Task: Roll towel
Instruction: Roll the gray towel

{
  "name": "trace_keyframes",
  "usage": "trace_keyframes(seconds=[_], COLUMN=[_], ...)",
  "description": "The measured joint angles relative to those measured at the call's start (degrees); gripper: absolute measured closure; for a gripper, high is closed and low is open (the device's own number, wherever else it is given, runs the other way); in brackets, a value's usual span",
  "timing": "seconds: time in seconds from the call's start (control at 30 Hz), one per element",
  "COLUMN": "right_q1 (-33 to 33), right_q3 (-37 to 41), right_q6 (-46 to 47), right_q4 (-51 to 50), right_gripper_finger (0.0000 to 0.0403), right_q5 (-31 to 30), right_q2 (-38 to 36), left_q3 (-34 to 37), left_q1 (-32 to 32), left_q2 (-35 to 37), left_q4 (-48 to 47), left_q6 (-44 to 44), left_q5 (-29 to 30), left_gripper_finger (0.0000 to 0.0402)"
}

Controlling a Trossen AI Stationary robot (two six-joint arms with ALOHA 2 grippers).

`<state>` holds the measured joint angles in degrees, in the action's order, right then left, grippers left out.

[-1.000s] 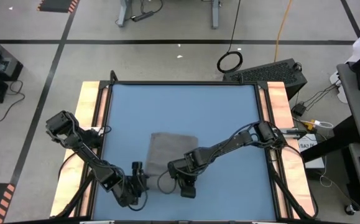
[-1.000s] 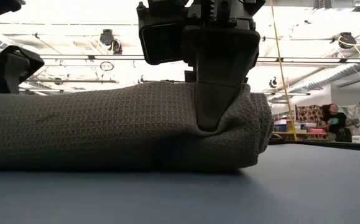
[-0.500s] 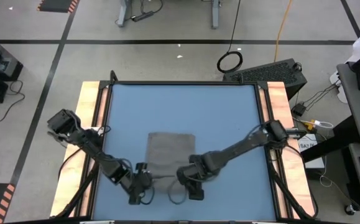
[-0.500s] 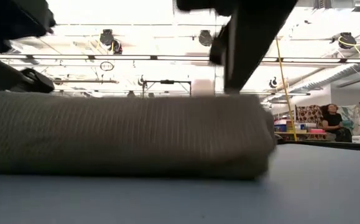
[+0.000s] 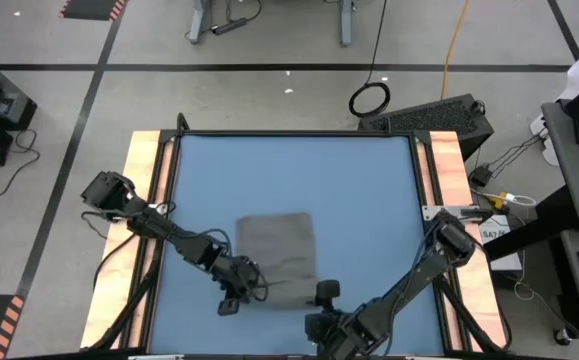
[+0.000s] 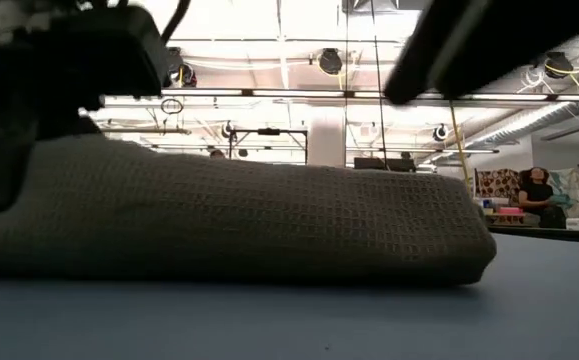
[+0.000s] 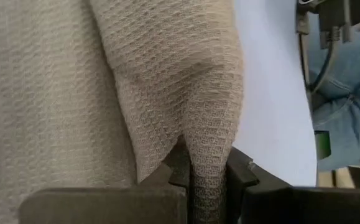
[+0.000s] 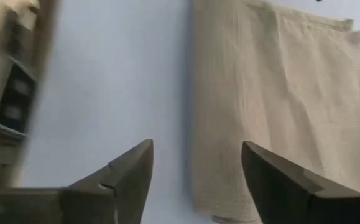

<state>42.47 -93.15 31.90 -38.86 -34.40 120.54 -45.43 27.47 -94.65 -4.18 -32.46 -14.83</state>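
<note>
The plain dark grey waffle-weave towel [image 5: 279, 247] lies folded flat near the middle of the blue desk [image 5: 359, 190], toward its near edge, with the towel's near edge already turned over into a thick band. The left claw [image 7: 199, 180] sits at the towel's near left corner, its fingers narrowed onto a pinched ridge of the cloth, as the left wrist view shows plainly. The right claw [image 8: 195, 168] stands wide and holds nothing, hovering off the near edge of the towel over bare desk. The step in hand looks like taking hold of the near edge to continue the roll. To do it well, the right claw should take the opposite near corner at the same depth, so both ends turn over together. Lifting only a little and keeping the edge taut between the claws would keep the next turn tight and straight rather than slanted.
</note>
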Motion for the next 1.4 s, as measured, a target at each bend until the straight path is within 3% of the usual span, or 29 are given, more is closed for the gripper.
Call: trace_keyframes(seconds=[0.1, 0.33, 0.6, 0.9, 1.0, 1.13, 1.27, 1.4], right_q1=[0.31, -1.48, -4.44, -8.23, -10.96, -14.10, -15.96, -17.00], right_q3=[-0.01, 0.03, 0.03, -0.02, -0.15, -0.23, -0.20, -0.08], right_q6=[0.00, 0.14, -2.22, -3.42, -3.41, -2.57, -4.13, -5.37], right_q4=[-1.79, -4.85, -4.70, -4.53, -4.33, -3.96, -3.71, -2.91], right_gripper_finger=[0.0145, 0.0112, 0.0110, 0.0103, 0.0121, 0.0175, 0.0254, 0.0346], right_q5=[-2.65, -6.58, -5.99, 4.56, 13.18, 22.39, 28.05, 31.76], right_q2=[3.11, 7.19, 7.27, 6.92, 6.65, 6.57, 6.59, 6.70], left_q3=[2.03, 9.66, 11.54, 11.67, 11.70, 11.77, 11.83, 11.83], left_q1=[-0.81, -0.92, -1.22, -1.25, -1.25, -0.98, 0.05, 0.04], left_q2=[0.00, 0.00, 0.11, 0.03, 0.00, -0.03, -0.13, 0.61], left_q4=[1.67, 16.14, 16.71, 17.22, 17.39, 18.69, 20.84, 20.73], left_q6=[-1.44, -7.99, -9.11, -7.55, -7.55, -7.14, -5.72, -5.71], left_q5=[-1.10, -4.14, -5.26, -5.25, -5.10, -3.29, 0.90, 1.36], left_gripper_finger=[0.0364, 0.0364, 0.0353, 0.0349, 0.0349, 0.0347, 0.0324, 0.0269])
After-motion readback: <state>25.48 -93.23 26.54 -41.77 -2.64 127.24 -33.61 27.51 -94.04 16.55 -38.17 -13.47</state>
